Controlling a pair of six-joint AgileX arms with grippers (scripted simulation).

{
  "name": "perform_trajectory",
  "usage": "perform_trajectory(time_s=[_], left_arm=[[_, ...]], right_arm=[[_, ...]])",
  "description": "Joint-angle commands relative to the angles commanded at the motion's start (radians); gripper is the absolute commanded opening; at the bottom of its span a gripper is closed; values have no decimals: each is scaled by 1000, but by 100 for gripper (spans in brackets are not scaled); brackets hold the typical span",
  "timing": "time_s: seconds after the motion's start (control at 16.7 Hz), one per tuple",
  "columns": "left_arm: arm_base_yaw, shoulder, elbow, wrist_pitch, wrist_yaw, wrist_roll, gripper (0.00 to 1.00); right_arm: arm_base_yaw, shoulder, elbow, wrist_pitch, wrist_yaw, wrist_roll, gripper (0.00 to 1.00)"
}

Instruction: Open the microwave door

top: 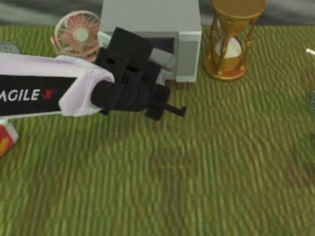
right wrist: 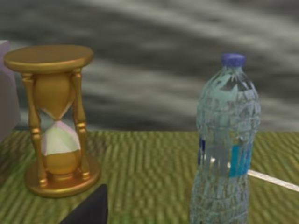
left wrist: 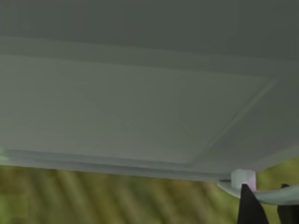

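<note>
One arm at work: left, reaching in from the top view's left edge toward the back of the table.
Left gripper (top: 158, 78): black, pressed up against the microwave front; own body hides the fingertips from above.
Left grip state: cannot tell; wrist view shows only two dark finger tips (left wrist: 251, 207) at the frame edge, beside a small white handle piece (left wrist: 243, 178) on the door's lower edge.
Microwave door (left wrist: 140, 107): fills the left wrist view, pale grey panel with inset window frame; in top view shut or nearly so, left edge by the fan.
Microwave (top: 157, 19): silver-grey box at the back centre, control strip (top: 188, 56) on the right of the front, dark door front visible behind the arm.
Fan (top: 77, 34): small, pink, just left of the microwave, touching or nearly so.
Hourglass (top: 231, 37): golden, upright, just right of the microwave.
Water bottle (right wrist: 226, 144): clear, blue cap, upright, in right wrist view, apart from the hourglass.
Right gripper: only a dark tip (right wrist: 91, 210) in its own wrist view, off to the table's right; state cannot tell.
Table (top: 197, 172): green woven mat surface.
</note>
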Motion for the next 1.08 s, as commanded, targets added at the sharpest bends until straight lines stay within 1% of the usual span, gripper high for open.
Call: perform_trajectory(time_s=[0.78,0.84,1.08], left_arm=[[0,0,0,0,0,0,0],[-9,2,2,-1,9,-6,0],[7,-13,-15,4,26,23,0]], right_arm=[[0,0,0,0,0,0,100],[0,0,0,0,0,0,100],[0,0,0,0,0,0,100]])
